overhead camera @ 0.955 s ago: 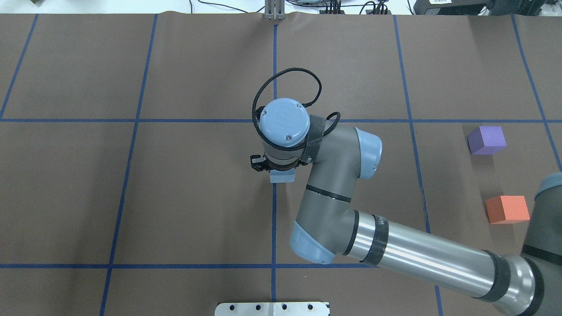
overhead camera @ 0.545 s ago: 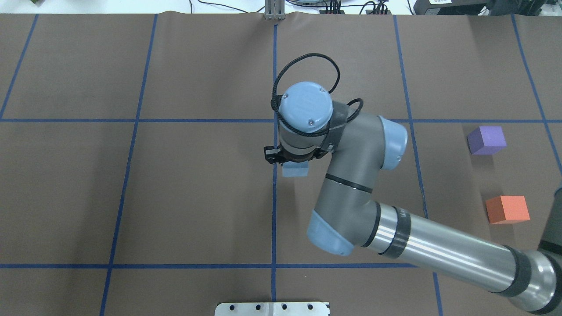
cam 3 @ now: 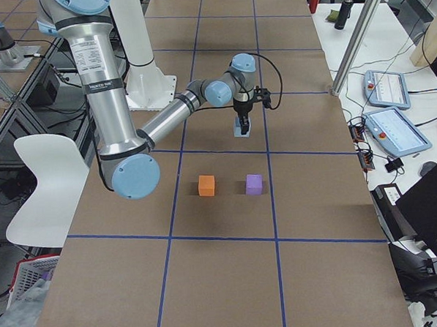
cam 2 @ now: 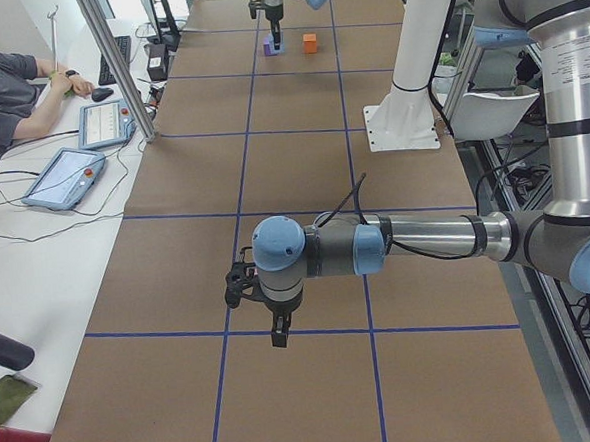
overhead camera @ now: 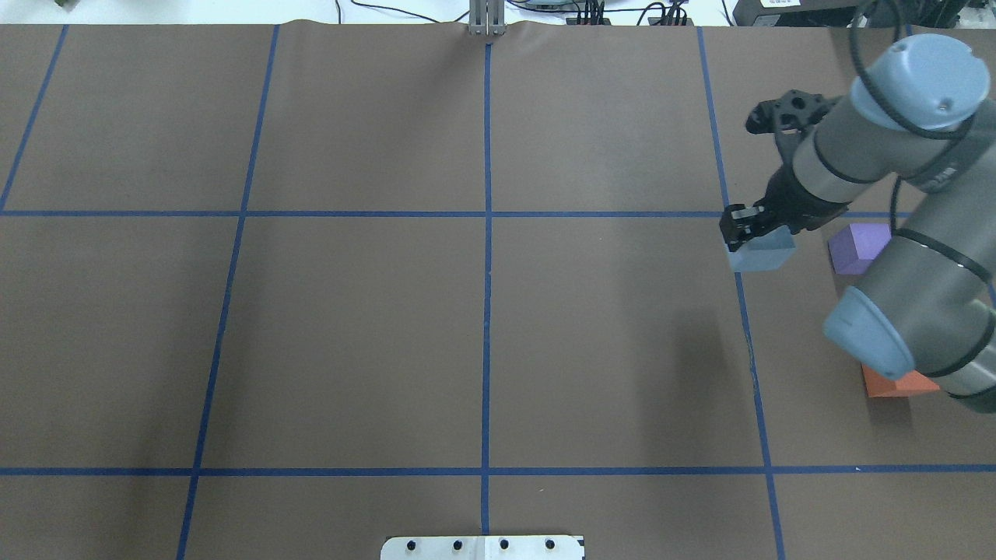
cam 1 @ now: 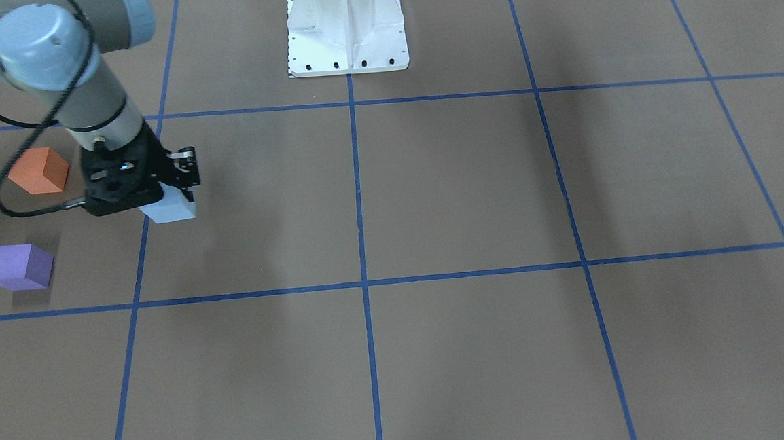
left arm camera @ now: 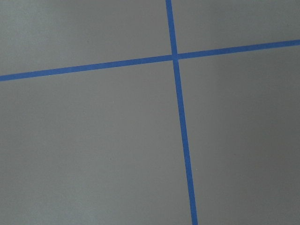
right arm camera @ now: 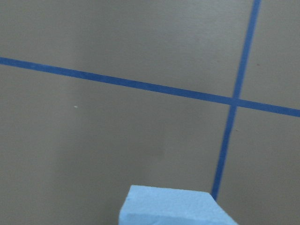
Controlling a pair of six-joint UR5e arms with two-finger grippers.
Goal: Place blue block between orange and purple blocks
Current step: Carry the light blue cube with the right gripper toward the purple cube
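Pale blue foam is seen pinched between the fingers of the right gripper (overhead camera: 766, 233). The blue block (overhead camera: 761, 255) is held under the downward-pointing wrist, towards the right edge of the bench (overhead camera: 350, 327) and roughly midway between its far edge and the edge where the robot stands. The purple block (overhead camera: 852, 249) and the orange block (overhead camera: 887, 386) are set on the bench closer to that right edge, apart from each other, the orange one nearer the robot's edge. The blue block is apart from both and outside the gap between them, on the side away from the right edge. The left gripper (cam 2: 279, 334) is pointed down over the bench's left end, above a crossing of blue tape lines (left arm camera: 175, 57). Its fingers are spread.
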